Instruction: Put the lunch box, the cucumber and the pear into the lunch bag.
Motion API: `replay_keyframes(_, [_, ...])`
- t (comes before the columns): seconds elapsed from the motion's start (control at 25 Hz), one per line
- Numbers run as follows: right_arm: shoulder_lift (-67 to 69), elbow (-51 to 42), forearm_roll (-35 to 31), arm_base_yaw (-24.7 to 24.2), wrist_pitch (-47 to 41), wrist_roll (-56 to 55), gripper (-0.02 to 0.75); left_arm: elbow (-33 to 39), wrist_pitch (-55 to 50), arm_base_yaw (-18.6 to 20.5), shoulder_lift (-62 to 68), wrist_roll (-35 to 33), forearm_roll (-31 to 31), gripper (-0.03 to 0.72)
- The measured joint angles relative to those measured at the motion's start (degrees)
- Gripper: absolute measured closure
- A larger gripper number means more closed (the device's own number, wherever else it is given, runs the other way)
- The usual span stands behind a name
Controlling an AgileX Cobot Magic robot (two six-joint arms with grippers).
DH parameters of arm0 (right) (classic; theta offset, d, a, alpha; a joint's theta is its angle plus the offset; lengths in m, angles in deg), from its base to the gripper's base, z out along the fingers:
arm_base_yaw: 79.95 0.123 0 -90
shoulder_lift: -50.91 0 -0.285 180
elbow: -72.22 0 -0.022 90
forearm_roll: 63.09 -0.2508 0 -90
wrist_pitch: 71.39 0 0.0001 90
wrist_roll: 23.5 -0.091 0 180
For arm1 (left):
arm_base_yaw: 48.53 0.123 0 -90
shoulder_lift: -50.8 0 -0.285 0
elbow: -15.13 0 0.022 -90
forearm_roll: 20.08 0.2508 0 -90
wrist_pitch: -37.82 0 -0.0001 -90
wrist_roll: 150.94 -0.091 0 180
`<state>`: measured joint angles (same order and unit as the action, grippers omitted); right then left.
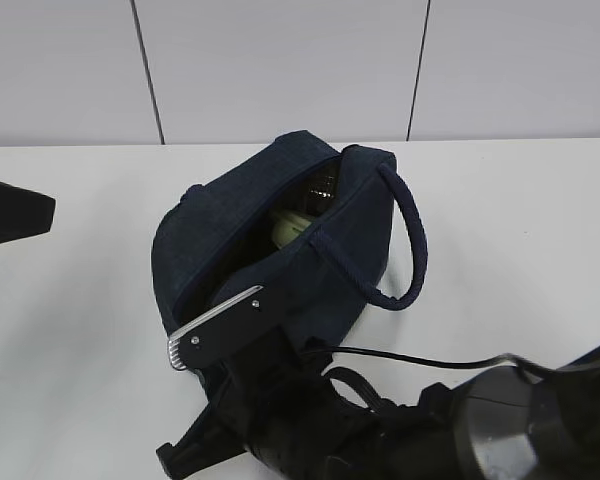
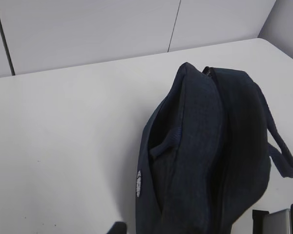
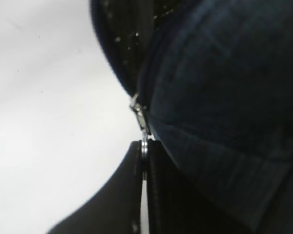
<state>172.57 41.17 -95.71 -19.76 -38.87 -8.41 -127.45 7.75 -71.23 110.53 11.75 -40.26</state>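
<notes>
The dark navy lunch bag (image 1: 280, 250) lies mid-table with its top open; it also shows in the left wrist view (image 2: 210, 146) and the right wrist view (image 3: 224, 97). The pale green lid of the lunch box (image 1: 290, 228) shows inside the opening. The cucumber and the pear are hidden. My right gripper (image 3: 144, 151) is shut on the metal ring pull (image 3: 144, 143) of the zipper, at the bag's near end (image 1: 252, 302). My left gripper (image 1: 15, 215) hangs at the far left, away from the bag; only a dark tip (image 2: 119, 228) shows in its wrist view.
The bag's thick loop handle (image 1: 415, 250) sticks out to its right. A black cable (image 1: 420, 358) runs from the right arm across the near table. A grey panelled wall (image 1: 280, 70) stands behind.
</notes>
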Motion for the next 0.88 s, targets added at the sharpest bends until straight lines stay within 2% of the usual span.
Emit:
replay_keyframes(0.56, [-10.82, -0.07, 0.00, 0.00, -15.98, 2.92, 0.732, 0.00, 0.00, 0.00, 0.00, 0.05, 0.00, 0.450])
replay_keyframes(0.88, [-16.84, -0.25, -1.19, 0.00, -18.31, 7.72, 0.732, 0.00, 0.00, 0.00, 0.00, 0.05, 0.00, 0.450])
